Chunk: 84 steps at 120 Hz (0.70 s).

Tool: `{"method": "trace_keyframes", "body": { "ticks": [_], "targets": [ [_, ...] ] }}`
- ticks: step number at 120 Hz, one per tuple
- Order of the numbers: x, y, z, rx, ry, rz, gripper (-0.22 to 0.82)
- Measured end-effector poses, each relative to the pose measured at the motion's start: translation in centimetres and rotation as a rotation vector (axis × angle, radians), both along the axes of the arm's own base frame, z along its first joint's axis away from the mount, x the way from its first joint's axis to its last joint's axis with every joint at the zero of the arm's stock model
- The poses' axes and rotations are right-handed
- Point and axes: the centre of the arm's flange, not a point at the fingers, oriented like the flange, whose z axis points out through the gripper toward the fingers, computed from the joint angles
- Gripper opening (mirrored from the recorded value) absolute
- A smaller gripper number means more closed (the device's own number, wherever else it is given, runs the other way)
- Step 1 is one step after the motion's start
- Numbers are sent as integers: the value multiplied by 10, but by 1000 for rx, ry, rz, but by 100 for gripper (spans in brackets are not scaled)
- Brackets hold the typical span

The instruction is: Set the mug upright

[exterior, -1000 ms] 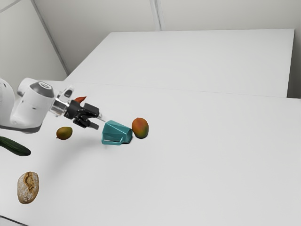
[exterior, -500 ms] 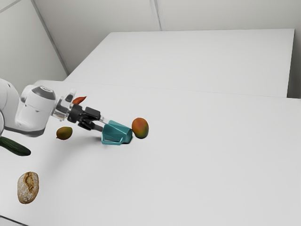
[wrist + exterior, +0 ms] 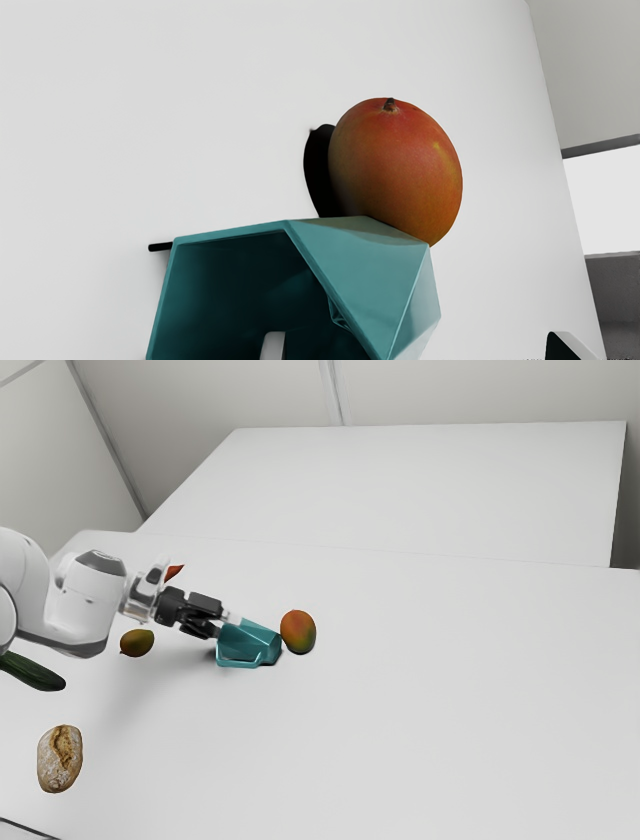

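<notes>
Reaching over the white table from the exterior view's left, we have our gripper at the mouth of the teal mug. The mug lies on its side, its mouth turned towards us and the exterior view's left, its base towards the exterior view's right. Its long axis runs roughly across that view, and its handle is on the side nearer the exterior camera. Our two fingers stand well spread, holding nothing: in the wrist view one fingertip shows against the mug's dark inside, the other beyond its outer wall.

Just beyond the base sits a red-orange mango; we cannot tell whether they touch. Towards the exterior view's left are a smaller green fruit, a cucumber, a crusty loaf and, partly hidden behind our hand, something red.
</notes>
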Motion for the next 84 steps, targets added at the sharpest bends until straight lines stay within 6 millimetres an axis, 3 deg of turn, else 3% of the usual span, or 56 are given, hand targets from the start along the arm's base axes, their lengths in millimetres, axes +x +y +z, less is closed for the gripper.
{"method": "trace_keyframes", "body": {
  "ticks": [20, 40, 84],
  "targets": [
    [1, -6, -5, -11, -9, -22, 54],
    [1, -9, -8, -15, -18, -35, 46],
    [-1, -7, -12, -19, -29, -39, 7]
  ]
}}
